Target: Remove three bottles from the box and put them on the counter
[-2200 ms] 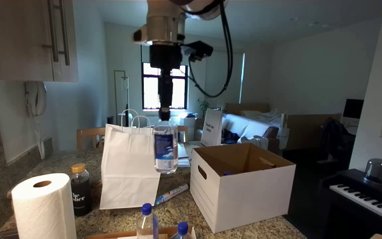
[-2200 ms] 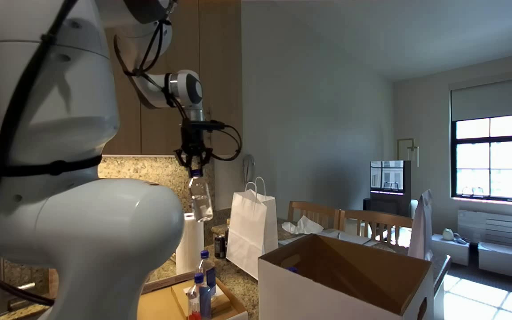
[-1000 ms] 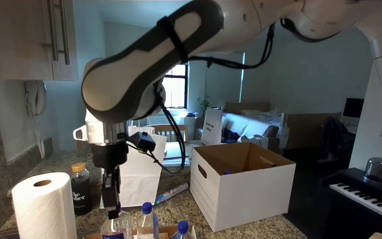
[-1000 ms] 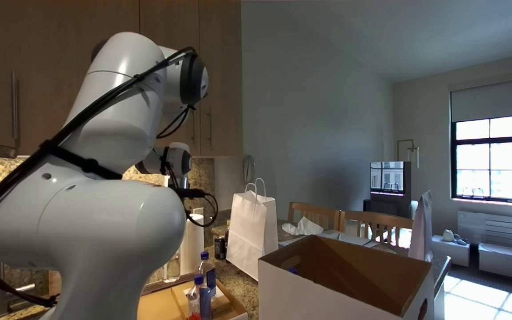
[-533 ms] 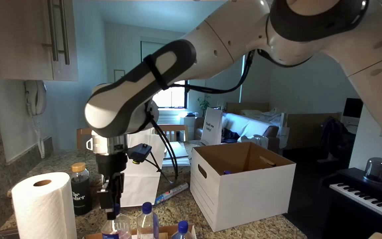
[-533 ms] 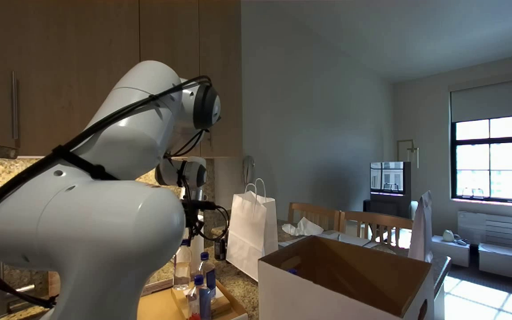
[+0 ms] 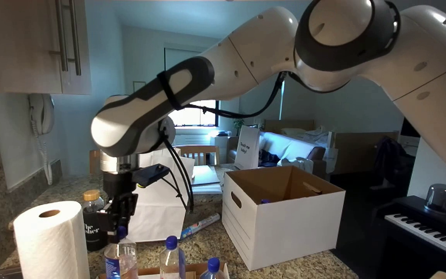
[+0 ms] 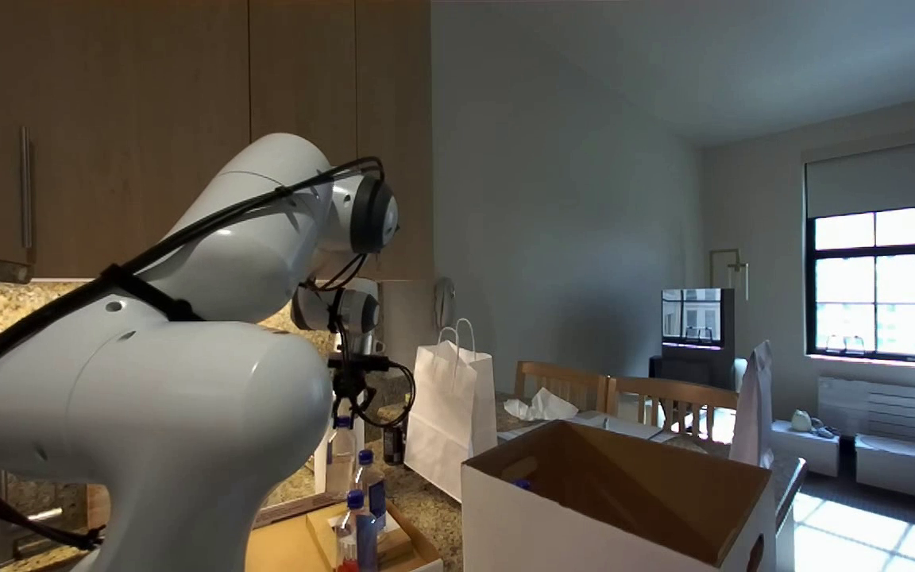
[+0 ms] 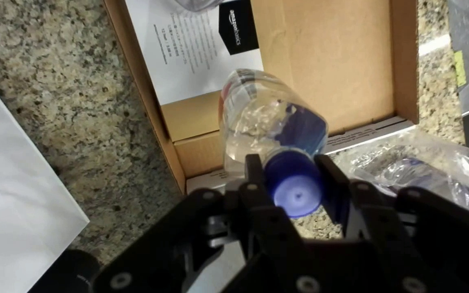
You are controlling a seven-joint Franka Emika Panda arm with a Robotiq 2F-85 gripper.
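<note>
Since the gripper (image 9: 288, 162) clasps one bottle (image 9: 273, 116) by its cap (image 9: 297, 191), lower plumb — counter (image 9: 84, 81) lies at wrist-view nine o'clock.

The box (image 7: 296, 230) stands on the counter (image 7: 207, 246) near the paper bag (image 7: 161, 211).

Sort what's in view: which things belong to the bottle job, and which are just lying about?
Part of the job:
gripper
held bottle, clear and blue-capped
one standing bottle
another standing bottle
white box
granite counter
shallow cardboard tray, seemingly under the standing bottles

Just lying about:
paper towel roll
white paper bag
dark bottle with tan lid
printed sign
</note>
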